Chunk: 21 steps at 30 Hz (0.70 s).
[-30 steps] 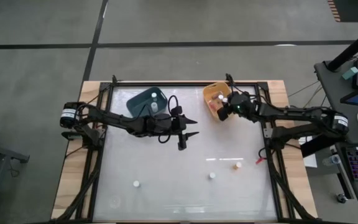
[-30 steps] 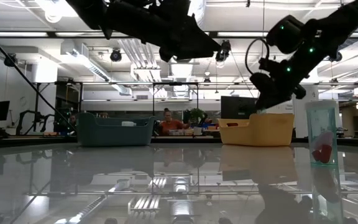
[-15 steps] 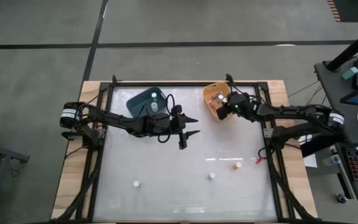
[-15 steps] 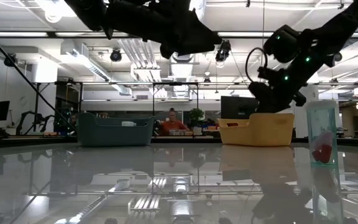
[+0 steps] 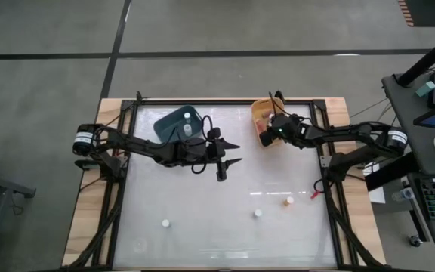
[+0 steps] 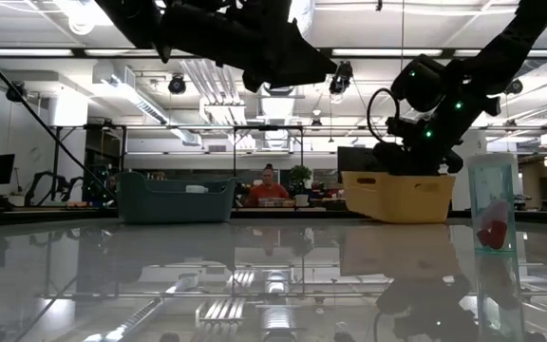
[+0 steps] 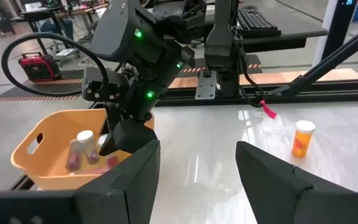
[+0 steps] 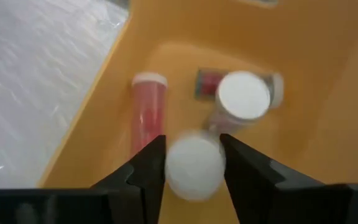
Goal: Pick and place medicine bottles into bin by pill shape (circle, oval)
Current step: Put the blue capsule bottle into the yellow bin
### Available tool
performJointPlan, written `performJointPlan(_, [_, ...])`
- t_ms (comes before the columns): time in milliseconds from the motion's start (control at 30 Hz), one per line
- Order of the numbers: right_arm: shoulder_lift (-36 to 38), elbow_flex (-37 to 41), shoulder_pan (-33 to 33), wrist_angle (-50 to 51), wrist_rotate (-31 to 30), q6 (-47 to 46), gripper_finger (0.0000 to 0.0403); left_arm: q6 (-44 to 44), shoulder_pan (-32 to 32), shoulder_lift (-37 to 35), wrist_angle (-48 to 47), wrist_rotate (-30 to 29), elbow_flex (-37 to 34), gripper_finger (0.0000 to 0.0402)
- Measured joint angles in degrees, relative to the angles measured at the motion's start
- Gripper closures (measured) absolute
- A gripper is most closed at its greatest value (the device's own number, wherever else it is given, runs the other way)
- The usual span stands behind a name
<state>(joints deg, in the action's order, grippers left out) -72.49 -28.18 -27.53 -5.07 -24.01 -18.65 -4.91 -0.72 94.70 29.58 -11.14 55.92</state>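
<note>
My right gripper [image 5: 266, 136] is down inside the yellow tub [image 5: 257, 113] at the table's far right. It is opening around a white-capped medicine bottle [image 8: 194, 165]. Three more bottles are in the tub, two red-filled [image 8: 148, 109] and one showing its white cap [image 8: 244, 93]. My left gripper [image 5: 237, 153] hangs open and empty over the table's middle, to the right of the teal tub [image 5: 178, 122]. Two white bottles [image 5: 165, 224] [image 5: 257, 214] and an orange one [image 5: 289, 201] stand upright on the near part of the table. My right gripper has the bottle between its two fingers, and the white cap [image 8: 194, 155] fills the gap between them. The fingers point down into the tub from above. The cap hides the bottle's body. I cannot tell whether the bottle touches the tub's floor.
A small red scrap [image 5: 313, 195] lies near the right rail, beside the orange bottle. The black frame rail [image 5: 325, 162] runs along the table's edges. A clear cup with something red in it [image 6: 492, 214] stands at the right in the low view. A person sits beyond the table [image 6: 269, 190].
My right gripper has gone down and a little toward the table's left, into the yellow tub. The tub has shifted and now sits tipped, its left end raised in the low view.
</note>
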Motion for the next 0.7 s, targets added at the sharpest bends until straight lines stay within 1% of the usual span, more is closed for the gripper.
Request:
performJointPlan(167, [0.7,-0.5,0.0,0.2,-0.2,0.2,0.0229,0.0,0.0,0.0,0.3,0.0,0.0,0.0207])
performJointPlan(300, [1.2,-0.7,0.0,0.5,-0.2,0.2,0.0212,0.0,0.0,0.0,0.4,-0.1,0.0,0.0207])
performJointPlan(433, [2.4,-1.7,0.0,2.6,-0.1,0.2,0.0207,0.0,0.0,0.0,0.4,-0.1,0.0,0.0207])
performJointPlan(700, [7.6,-5.5,0.7,11.6,0.3,0.7,0.0208,0.0,0.0,0.0,0.3,-0.1,-0.1,0.0207])
